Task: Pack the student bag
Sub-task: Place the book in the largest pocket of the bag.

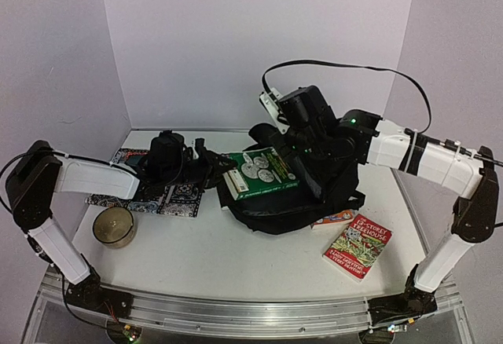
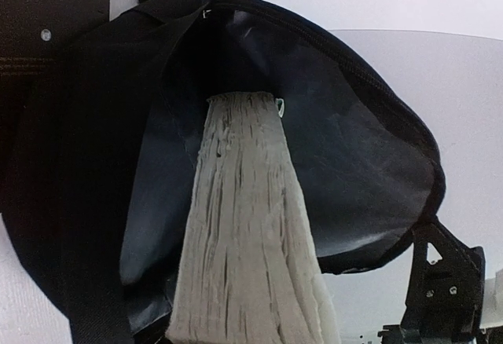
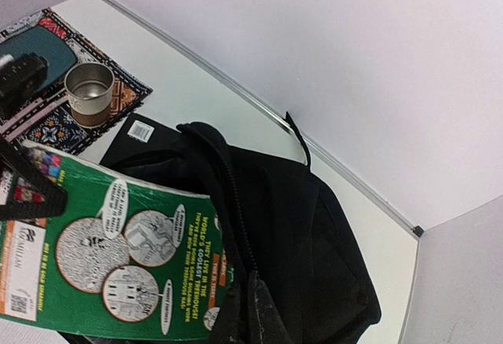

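Student bag [image 1: 334,191] sits right of centre on the worktop, toward the far edge, its mouth facing left and its top pulled upward. Right gripper [image 1: 297,133] is at that raised top, fully closed. Its black fingers are lost against the black fabric, but the bag's rim runs up to them, so it appears pinched there. Left gripper [image 1: 211,163] is clamped on the left end of a green book [image 1: 263,173], the jaws only a book's thickness apart. The book's far end is hidden inside the bag mouth, and the left wrist view shows only its rough page edge [image 2: 247,226] running into the dark lining. Green cover: "WORLD'S COOLEST" is partly legible, "MILAN" sits beside a QR code, and the rest is too small. Red book [image 1: 357,246] near the right near edge reads "13-STORY TREEHOUSE". Another book [image 1: 336,220] is mostly covered by the bag, title unreadable. Flat black notebook [image 3: 137,144] is half hidden behind the bag, its white barcode label [image 3: 141,130] illegible. Patterned mat [image 1: 177,199] lies toward the left edge, partly under the left arm, with a cup [image 1: 114,226] at its near edge.
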